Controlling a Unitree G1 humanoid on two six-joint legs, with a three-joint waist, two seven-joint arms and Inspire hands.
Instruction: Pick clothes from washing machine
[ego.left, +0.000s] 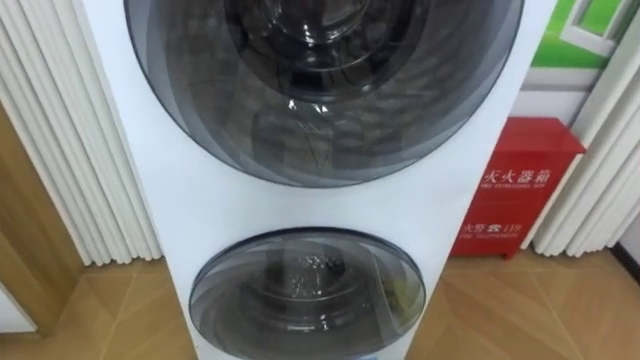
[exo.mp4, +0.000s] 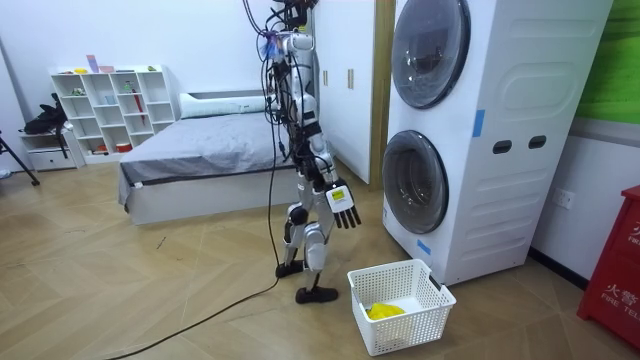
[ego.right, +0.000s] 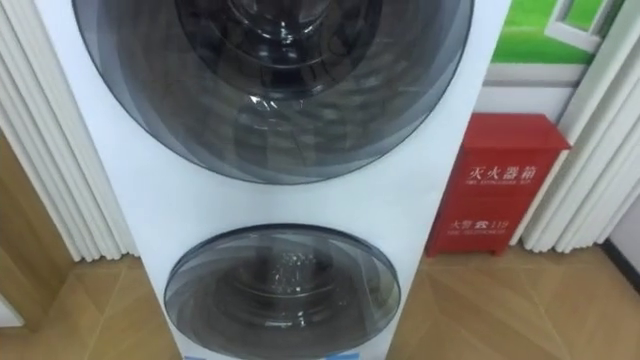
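One white washing machine (exo.mp4: 480, 130) on wood floor (exo.mp4: 150, 290), basket (exo.mp4: 410, 335) beside.

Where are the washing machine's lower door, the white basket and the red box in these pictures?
lower door (ego.left: 308, 290), left eye view, on the middle of its dark glass.
white basket (exo.mp4: 415, 325), room view, on its front wall.
red box (ego.left: 505, 205), left eye view, on its front face.
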